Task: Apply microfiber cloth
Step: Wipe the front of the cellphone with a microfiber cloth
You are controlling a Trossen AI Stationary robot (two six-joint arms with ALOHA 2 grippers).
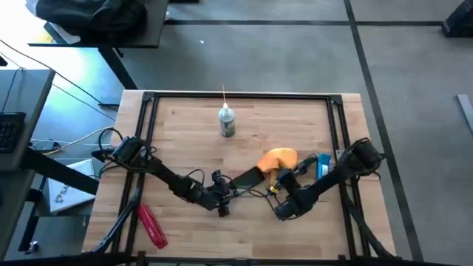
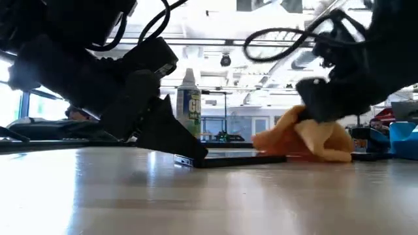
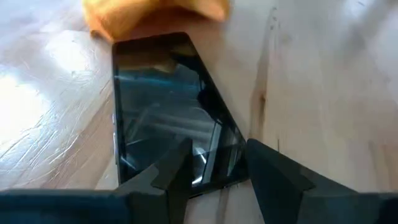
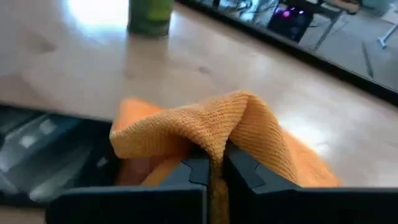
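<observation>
Microfiber cloth (image 4: pixel 249 134) is pinched in a fold between the fingers of my right gripper (image 4: pixel 214 171), which are squeezed together on it. From above, the orange cloth (image 1: pixel 279 159) sits on the worktop (image 1: pixel 192 140) right of the middle, and it is just beyond the far right end of the black phone (image 1: pixel 248 179). The low view shows it bunched up high, with its bottom edge hanging down just beyond the phone's end.

My left gripper (image 3: pixel 214 165) is at the phone's other end, the near left one. Its fingers are a little apart and press down on the edge of the screen. I think it is there to stop the phone from sliding.

The phone's long side runs from near left up to far right. So from my right gripper, the bare screen lies to the left and nearer. I would drag the cloth that way, along the long side, toward the left gripper.

The green spray bottle (image 1: pixel 226 123) stands farther back, well apart. A red tool (image 1: pixel 151 224) lies near the left corner.
</observation>
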